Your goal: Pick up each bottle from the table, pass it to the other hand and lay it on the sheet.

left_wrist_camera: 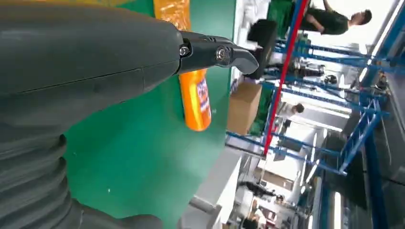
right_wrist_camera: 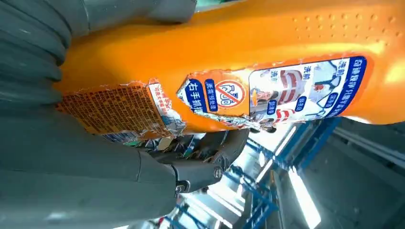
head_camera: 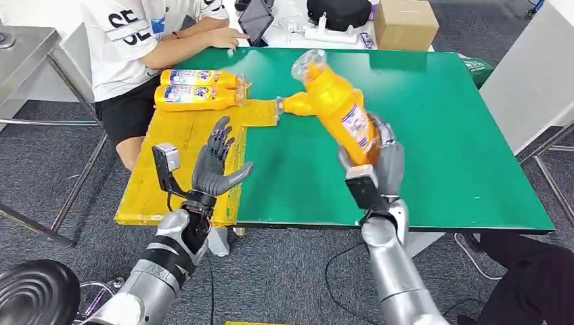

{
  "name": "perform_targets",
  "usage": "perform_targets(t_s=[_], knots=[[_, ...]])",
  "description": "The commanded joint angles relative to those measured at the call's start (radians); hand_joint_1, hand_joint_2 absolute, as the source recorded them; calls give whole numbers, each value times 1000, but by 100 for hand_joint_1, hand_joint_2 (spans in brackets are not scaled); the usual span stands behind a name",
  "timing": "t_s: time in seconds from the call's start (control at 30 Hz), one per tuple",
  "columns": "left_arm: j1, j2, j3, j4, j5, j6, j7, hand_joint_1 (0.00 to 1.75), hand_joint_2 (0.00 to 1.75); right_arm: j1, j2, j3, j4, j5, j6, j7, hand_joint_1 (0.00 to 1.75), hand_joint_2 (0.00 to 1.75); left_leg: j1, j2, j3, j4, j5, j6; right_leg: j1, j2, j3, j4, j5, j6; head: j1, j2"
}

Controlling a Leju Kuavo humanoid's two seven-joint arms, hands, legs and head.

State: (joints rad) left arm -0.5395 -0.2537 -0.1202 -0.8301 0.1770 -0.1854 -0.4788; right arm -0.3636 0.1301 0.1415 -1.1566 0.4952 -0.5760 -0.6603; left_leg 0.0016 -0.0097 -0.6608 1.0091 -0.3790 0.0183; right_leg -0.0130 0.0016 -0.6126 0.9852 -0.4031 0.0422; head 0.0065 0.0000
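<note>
Two bottles (head_camera: 200,88) lie on your sheet (head_camera: 172,169); right hand (head_camera: 382,162) grips another bottle (head_camera: 338,101), left hand (head_camera: 215,162) waits, fingers spread.

We're in a workshop-style lab: blue steel racking (left_wrist_camera: 334,143) rises beyond the green bench (head_camera: 420,135), grey carpet (head_camera: 284,271) beneath it.

I see open green table (head_camera: 433,135) between my two hands. Two bottles (head_camera: 200,88) fill the far end of the yellow sheet (head_camera: 177,159). Another bottle (head_camera: 298,103) lies at its edge. A person's arm (head_camera: 193,42) leans nearby.
</note>
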Motion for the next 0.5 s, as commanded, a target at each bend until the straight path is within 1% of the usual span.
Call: perform_targets(t_s=[0.03,0.07,0.1,0.13,0.2,0.23,0.27,0.3,0.37,0.4,0.5], knots=[[-44,7,-72,58,16,-67,-7,0,175,3,44,60,148,-23,81,-27,175,175,1,1,5,0,-2,-1,1,0,5,-1,-1,-2,0,0],[-40,8,-90,47,27,-113,-8,0,175,8,59,84,188,-29,104,-38,175,175,1,1,4,0,-2,-1,1,1,4,-1,-1,-1,0,0],[-36,7,-104,36,23,-121,-13,0,175,14,71,112,213,-31,116,-38,175,175,2,2,5,0,-2,-1,2,1,6,-2,-1,-2,0,0],[-31,7,-122,25,28,-138,-12,0,175,15,75,158,243,-26,87,-38,175,175,2,2,3,0,-2,-1,2,2,4,-2,0,-1,1,0],[-27,3,-147,18,35,-158,-6,0,175,9,90,231,302,-39,66,-38,175,175,2,5,7,0,-4,-2,2,4,7,-1,-2,-2,0,0],[-27,0,-155,21,47,-174,0,0,175,3,98,264,330,-35,56,-38,175,175,2,5,8,0,-4,-2,2,3,7,-1,-2,-3,1,0],[-26,-3,-159,24,51,-174,3,0,175,3,107,281,343,-44,54,-38,175,175,1,2,3,0,-1,-1,1,1,3,-1,-1,-2,0,0],[-28,-3,-168,28,55,-174,2,0,175,-3,107,316,364,-43,37,-38,175,175,2,3,6,0,-3,-2,2,2,6,-1,-2,-2,0,0],[-28,-4,-169,30,55,-172,2,0,175,-2,113,321,369,-41,28,-38,175,175,1,2,2,-1,-1,-1,1,2,2,-1,0,-1,0,0],[-28,-4,-169,30,55,-172,2,0,175,-2,113,321,369,-41,28,-38,175,175,1,3,4,0,-2,-1,2,2,4,-1,-1,-2,0,0],[-30,-1,-170,33,58,-174,0,0,175,-8,106,324,370,-51,31,-38,175,175,1,2,3,0,-2,-1,1,1,3,-1,-1,-1,0,0]])
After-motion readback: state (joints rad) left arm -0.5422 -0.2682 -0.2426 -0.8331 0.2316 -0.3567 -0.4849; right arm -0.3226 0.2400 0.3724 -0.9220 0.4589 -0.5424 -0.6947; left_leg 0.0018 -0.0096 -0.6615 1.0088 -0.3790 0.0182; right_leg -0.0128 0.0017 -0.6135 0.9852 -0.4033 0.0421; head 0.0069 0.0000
